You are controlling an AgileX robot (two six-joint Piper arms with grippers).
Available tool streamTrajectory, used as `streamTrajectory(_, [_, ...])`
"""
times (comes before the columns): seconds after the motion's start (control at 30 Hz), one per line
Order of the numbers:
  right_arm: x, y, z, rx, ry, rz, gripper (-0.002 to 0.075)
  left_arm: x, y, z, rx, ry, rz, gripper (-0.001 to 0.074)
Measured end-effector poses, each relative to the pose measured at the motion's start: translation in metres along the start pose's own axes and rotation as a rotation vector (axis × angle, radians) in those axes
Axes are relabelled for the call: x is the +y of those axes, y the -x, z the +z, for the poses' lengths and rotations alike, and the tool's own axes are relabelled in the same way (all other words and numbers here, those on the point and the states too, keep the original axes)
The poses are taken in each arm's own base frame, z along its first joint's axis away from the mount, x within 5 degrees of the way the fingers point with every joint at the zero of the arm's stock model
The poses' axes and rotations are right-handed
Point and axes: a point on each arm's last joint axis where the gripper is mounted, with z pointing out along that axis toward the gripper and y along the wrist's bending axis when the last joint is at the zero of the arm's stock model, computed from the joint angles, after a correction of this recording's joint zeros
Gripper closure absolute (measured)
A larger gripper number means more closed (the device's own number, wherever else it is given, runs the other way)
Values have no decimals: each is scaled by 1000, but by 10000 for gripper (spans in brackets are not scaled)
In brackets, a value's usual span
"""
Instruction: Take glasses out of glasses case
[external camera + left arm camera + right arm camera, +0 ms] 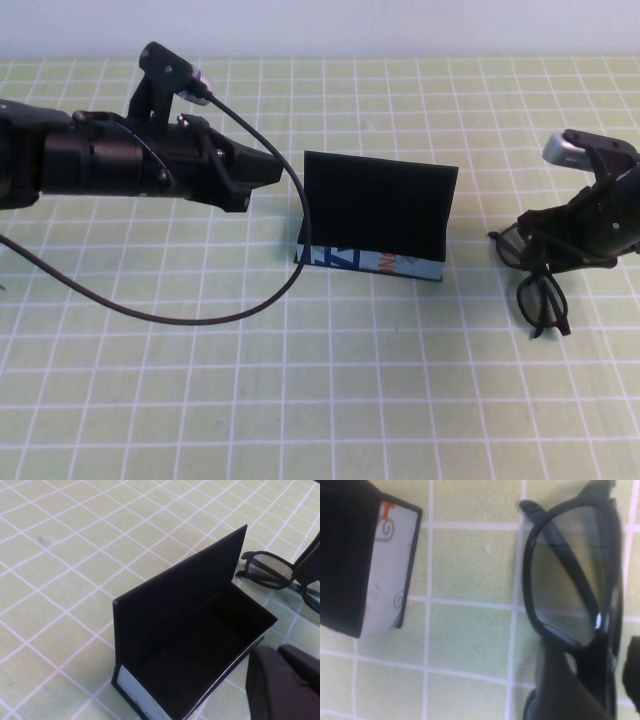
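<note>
- Glasses lie on the green gridded bench, well out of the glasses case and off toward three o'clock from it, apart from the box.
- The case sits near the middle of the bench with its flat lid standing upright at the back and the light-blue printed strip facing six o'clock. In the left wrist view its black interior looks empty.
- Right hand is low at the glasses, right over the frame at the three o'clock edge of the bench. Its fingers are opening and have let go of the frame; the frame is partly hidden under it.
- In the right wrist view one dark lens and the thick black frame fill the picture, with the end of the case showing just beyond.
- Left hand hovers near the case at about nine o'clock from it, touching nothing that I can see. Its fingers I cannot make out.
- To my eye the taking-out is done and this is the setting-down step.
- What remains seems small: the right hand needs to come free of the frame and lift straight up without dragging the glasses along.
</note>
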Motion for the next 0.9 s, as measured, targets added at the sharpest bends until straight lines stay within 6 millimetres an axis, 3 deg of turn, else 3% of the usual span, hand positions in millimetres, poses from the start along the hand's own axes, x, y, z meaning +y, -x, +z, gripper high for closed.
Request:
streamTrajectory(0.23, [7, 11, -17, 28, -7, -32, 436, -4, 6, -6, -10, 15, 8, 739])
streamTrajectory(0.37, [15, 8, -45, 71, -20, -54, 550, -11, 23, -24, -47, 83, 37, 739])
streamTrajectory(0.47, [25, -1, -74, 104, -18, -83, 678, -17, 38, -45, -95, 134, 54, 739])
streamTrajectory(0.53, [31, -9, -94, 97, -14, -99, 713, -22, 48, -62, -137, 163, 46, 739])
streamTrajectory(0.67, [44, -38, -142, 13, -22, -125, 736, -28, 62, -96, -212, 249, 17, 739])
streamTrajectory(0.9, [58, -131, -216, -193, -30, -173, 741, -62, 54, -132, -257, 350, 35, 739])
